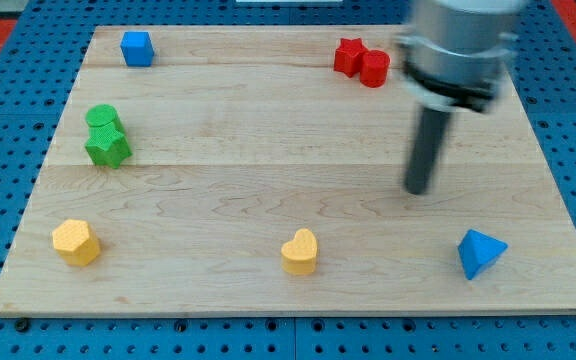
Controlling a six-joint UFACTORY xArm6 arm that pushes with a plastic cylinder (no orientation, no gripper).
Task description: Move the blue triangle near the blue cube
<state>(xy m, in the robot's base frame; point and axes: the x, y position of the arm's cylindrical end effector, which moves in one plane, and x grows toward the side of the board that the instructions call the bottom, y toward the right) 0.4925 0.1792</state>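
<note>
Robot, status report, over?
My tip on bare board, up-left of blue triangle, not touching. Blue cube far off, top left. Yellow heart near the path.

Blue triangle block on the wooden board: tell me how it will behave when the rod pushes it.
The blue triangle block looks rigid, so it should slide rather than flex. Its slanted faces may make it pivot under an off-centre push. My tip stands apart, toward the view's top-left of it, and the smooth wooden board suggests easy sliding.
</note>
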